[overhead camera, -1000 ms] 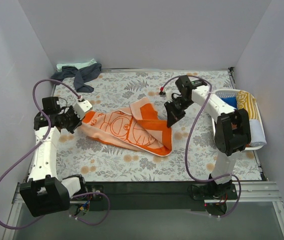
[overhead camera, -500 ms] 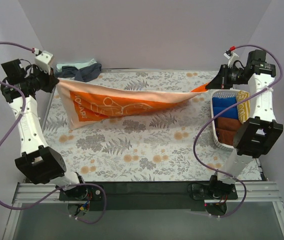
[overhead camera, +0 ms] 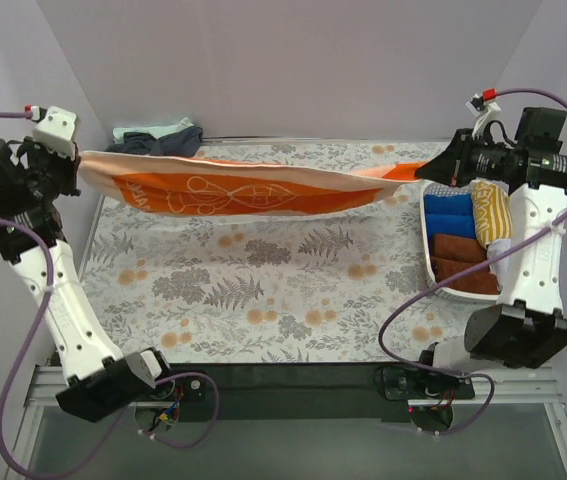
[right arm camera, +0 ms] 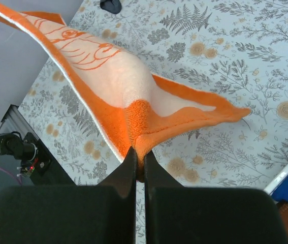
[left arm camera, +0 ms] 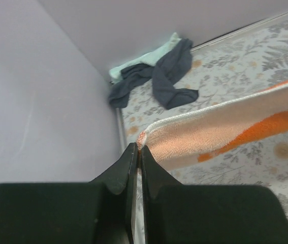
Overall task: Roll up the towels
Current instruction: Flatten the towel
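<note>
An orange towel [overhead camera: 253,190] with white line drawing hangs stretched in the air across the back of the table. My left gripper [overhead camera: 81,160] is shut on its left corner [left arm camera: 142,138], high at the far left. Pinching the right corner [right arm camera: 139,145] is my right gripper [overhead camera: 431,170], shut, high at the far right. The cloth sags a little between them, above the floral covering. A dark navy towel [overhead camera: 171,146] and a mint green towel [overhead camera: 153,131] lie crumpled in the back left corner, also seen in the left wrist view as the navy towel [left arm camera: 169,71] and the mint towel [left arm camera: 144,58].
A white oval basket [overhead camera: 429,262] at the right edge holds rolled towels: blue [overhead camera: 448,215], brown [overhead camera: 458,255], yellow-striped [overhead camera: 493,210]. The floral table covering [overhead camera: 293,290] spreads under everything. Grey walls close in at the left, back and right.
Both arms swung up and outward, lifting the orange towel off the table where it lay crumpled. In the last half second it went from drooping to nearly taut and level.
</note>
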Motion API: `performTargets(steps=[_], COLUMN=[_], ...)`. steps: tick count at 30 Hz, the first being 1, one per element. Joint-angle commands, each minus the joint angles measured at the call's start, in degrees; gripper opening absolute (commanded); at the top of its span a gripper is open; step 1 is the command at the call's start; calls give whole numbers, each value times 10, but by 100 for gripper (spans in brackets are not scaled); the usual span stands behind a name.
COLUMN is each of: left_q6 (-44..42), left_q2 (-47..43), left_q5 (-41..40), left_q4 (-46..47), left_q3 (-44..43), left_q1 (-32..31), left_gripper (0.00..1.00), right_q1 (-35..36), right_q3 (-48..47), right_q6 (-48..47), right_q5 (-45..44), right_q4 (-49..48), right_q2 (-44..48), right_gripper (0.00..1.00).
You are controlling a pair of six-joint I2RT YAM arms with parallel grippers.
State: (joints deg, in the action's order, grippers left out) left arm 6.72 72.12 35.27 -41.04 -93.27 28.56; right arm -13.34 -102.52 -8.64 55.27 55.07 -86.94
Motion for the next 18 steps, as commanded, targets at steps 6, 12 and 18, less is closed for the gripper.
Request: performTargets(steps=[6, 12, 18], left_q6=[-54, -50, -65], left_q2=[-155, -106, -1], left_q5=[-95, -122, -33], left_q4=[-27, -15, 6], left_q3=[50, 55, 89], left_q1=[25, 25, 26], left_gripper=[0, 0, 0], right_q1=[-4, -3, 29], right_q3=[159, 174, 172], right_q6=[-39, 38, 100], right_q5=[-30, -75, -98], right_q4=[-7, -74, -133], right_q2=[228, 246, 101], right_gripper=[1, 1, 1])
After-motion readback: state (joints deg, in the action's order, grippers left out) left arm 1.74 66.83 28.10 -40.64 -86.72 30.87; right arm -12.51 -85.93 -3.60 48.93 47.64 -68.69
